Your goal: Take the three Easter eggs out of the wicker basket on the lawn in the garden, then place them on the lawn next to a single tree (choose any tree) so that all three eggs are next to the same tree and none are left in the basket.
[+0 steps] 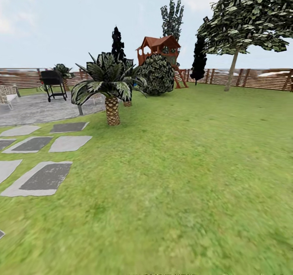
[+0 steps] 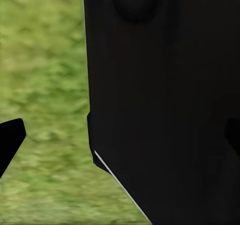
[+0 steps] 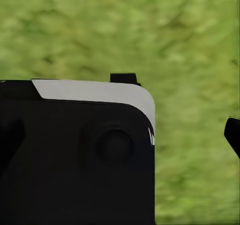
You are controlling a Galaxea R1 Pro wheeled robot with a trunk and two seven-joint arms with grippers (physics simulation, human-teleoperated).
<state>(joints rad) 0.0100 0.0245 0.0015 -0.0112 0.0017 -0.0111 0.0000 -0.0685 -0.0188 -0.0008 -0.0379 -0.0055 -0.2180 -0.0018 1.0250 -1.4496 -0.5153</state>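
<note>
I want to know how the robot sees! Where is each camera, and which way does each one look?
Head view: up on the robot's head, looking forward over the lawn to the palm, playhouse and tree.
Left wrist view: on the left arm, facing grass past a black robot part.
Right wrist view: on the right arm, facing grass past a black robot part.
All three share the lawn.

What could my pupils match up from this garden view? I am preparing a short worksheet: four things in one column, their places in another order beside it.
Things:
1. palm
2. grill
3. playhouse
4. tree

Places:
A. far back, behind the round bush
B. on the grey patio, at the left
C. at the right, near the fence
D. on the lawn, beside the paving slabs

Pairs: 1-D, 2-B, 3-A, 4-C
</note>
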